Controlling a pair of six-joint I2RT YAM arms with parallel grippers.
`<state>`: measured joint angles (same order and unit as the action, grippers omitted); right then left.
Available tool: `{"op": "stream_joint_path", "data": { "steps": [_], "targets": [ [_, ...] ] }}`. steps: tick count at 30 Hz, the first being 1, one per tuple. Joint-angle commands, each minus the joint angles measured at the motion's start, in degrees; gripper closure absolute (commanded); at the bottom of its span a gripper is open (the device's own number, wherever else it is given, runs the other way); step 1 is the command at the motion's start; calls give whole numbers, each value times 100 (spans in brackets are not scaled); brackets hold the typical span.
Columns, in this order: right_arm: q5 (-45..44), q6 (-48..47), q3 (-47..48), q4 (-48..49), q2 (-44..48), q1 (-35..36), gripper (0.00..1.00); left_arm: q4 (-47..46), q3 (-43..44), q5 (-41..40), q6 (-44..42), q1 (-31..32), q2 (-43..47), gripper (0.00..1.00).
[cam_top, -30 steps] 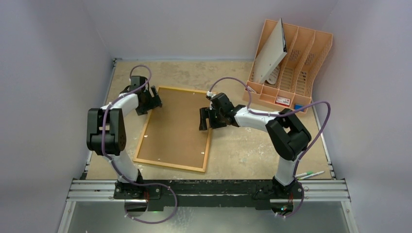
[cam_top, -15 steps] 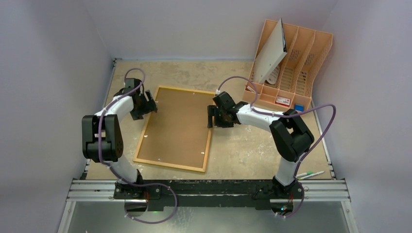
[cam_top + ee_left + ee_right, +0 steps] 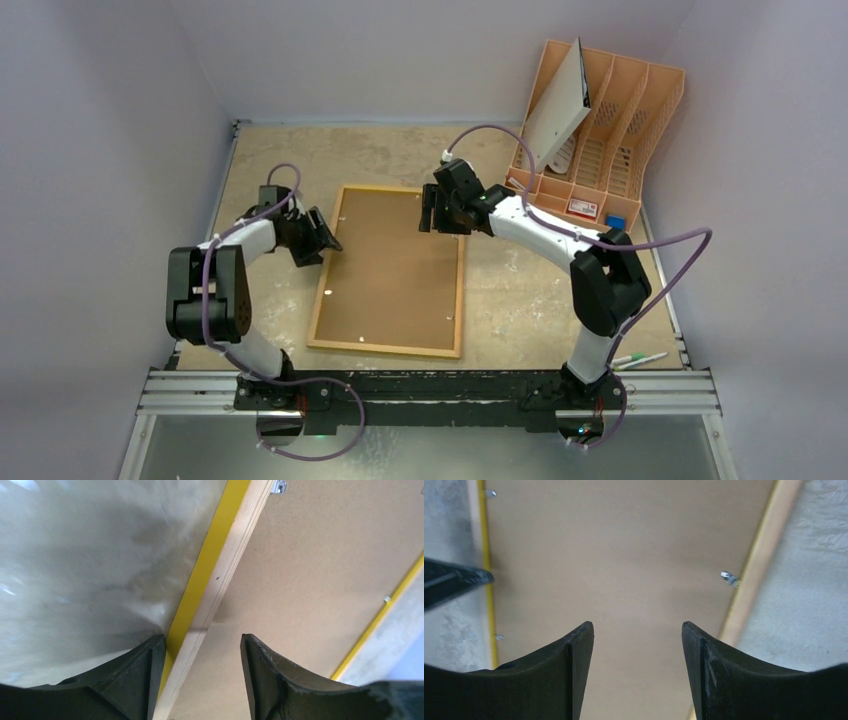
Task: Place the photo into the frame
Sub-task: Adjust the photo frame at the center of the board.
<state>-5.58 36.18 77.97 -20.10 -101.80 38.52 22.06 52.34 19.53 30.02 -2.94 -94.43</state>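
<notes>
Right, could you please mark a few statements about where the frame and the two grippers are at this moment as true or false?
1. The frame lies flat on the table, back side up. True.
2. The right gripper is clamped on the frame's rail. False: its jaws stand open above the brown backing board, gripping nothing.
3. The left gripper straddles the frame's rail on the left arm's side. True.
4. The desk organiser stands at the table's near left corner. False: it stands at the far right.
</notes>
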Motion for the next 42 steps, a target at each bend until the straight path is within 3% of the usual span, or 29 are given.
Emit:
{"op": "stream_joint_path", "data": {
  "steps": [1,6,9,11,18,25,36,42],
  "targets": [
    [292,299,205,236,39,20,35,-780,-899,1432,822,36,541,43],
    [269,456,773,91,-550,207,39,-1311,-1521,1954,1169,32,935,44],
    [141,537,1124,-101,-911,397,39,-1178,-1567,1992,1086,38,1142,43],
    [28,536,1392,-288,-1128,568,39,-783,-1496,1561,959,31,1405,41],
    [-162,583,2236,-589,-1871,1216,38,919,-1044,-1425,895,27,2389,36],
    [-362,511,3202,-949,-2705,1880,38,1503,-1118,-2510,1066,27,3126,44],
    [-1448,357,4762,-2110,-3841,2417,41,1405,-1330,-2365,1242,13,3229,45],
    [-2000,286,4955,-2584,-4076,2612,51,1322,-1472,-2225,1332,12,3255,45]
  ]
}}
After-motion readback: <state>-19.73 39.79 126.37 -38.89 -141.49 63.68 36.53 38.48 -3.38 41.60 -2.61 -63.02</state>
